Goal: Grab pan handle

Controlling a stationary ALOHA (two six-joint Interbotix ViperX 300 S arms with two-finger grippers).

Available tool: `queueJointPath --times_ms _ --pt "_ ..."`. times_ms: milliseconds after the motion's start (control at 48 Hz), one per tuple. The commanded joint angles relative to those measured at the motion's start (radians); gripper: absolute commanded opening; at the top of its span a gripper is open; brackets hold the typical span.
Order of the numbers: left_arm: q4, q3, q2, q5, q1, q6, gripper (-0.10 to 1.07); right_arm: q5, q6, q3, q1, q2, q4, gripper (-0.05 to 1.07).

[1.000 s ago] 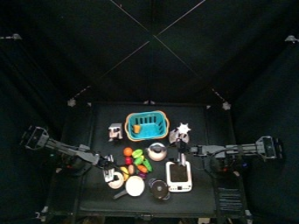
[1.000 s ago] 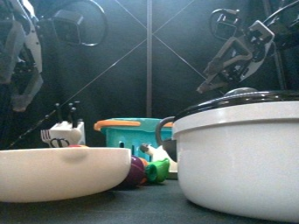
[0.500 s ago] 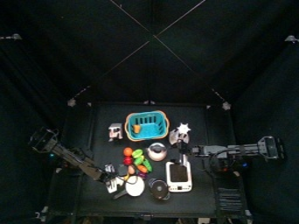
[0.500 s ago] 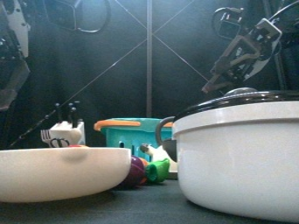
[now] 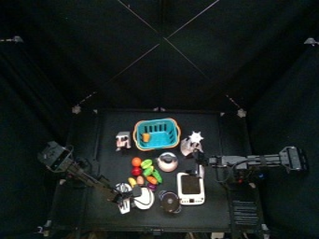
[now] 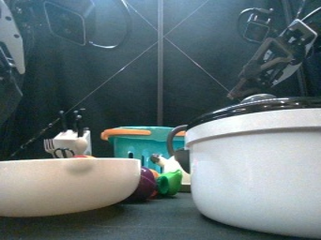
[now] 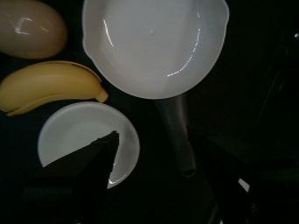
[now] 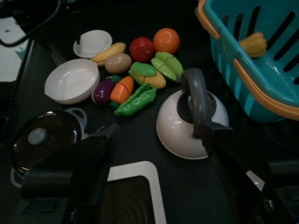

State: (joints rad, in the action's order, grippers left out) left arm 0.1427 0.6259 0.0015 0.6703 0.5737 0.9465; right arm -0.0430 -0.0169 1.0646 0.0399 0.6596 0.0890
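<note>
The pan (image 7: 158,44) is a pale round bowl, and its short grey pan handle (image 7: 172,118) runs straight out from the rim. My left gripper (image 7: 163,150) hangs open just above that handle, one jaw on each side, touching nothing. From above, the left gripper (image 5: 122,190) is over the table's front left corner. My right gripper (image 5: 210,161) hovers open and empty at the table's right side, beside a white kettle (image 8: 187,122).
A banana (image 7: 52,87), a cream disc (image 7: 76,144) and a tan egg (image 7: 30,26) lie close beside the pan. A teal basket (image 5: 156,133) stands at the back, toy vegetables (image 8: 140,74) in the middle, a lidded pot (image 8: 41,140) nearby.
My left arm has swung toward the table's front left and come over the pan handle, jaws still open. The right arm has barely moved.
</note>
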Motion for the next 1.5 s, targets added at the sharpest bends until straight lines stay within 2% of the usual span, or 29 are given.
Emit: queueJointPath --times_ms 0,333,542,750,1042,1354,1479 --pt "-0.008 -0.038 0.032 0.000 0.012 0.000 0.97 -0.008 0.002 -0.008 0.003 0.018 -0.003 1.01" --pt "-0.023 -0.069 0.091 0.017 0.018 0.000 0.97 -0.015 0.002 0.003 0.012 0.028 -0.020 1.01" --pt "-0.029 -0.095 0.071 0.015 0.018 0.000 0.97 -0.015 0.003 0.006 0.014 0.028 -0.026 1.01" --pt "-0.052 -0.091 0.120 0.021 0.020 -0.015 0.97 -0.015 0.002 0.006 0.017 0.028 -0.034 1.01" --pt "-0.041 -0.066 0.124 0.025 0.020 -0.014 0.94 -0.015 0.002 0.011 0.017 0.028 -0.034 1.01" --pt "-0.018 -0.066 0.121 0.040 0.015 -0.017 0.71 -0.015 0.002 0.015 0.017 0.028 -0.032 1.01" --pt "0.005 -0.069 0.112 0.040 0.014 -0.018 0.70 -0.015 0.000 0.018 0.017 0.029 -0.031 1.01"
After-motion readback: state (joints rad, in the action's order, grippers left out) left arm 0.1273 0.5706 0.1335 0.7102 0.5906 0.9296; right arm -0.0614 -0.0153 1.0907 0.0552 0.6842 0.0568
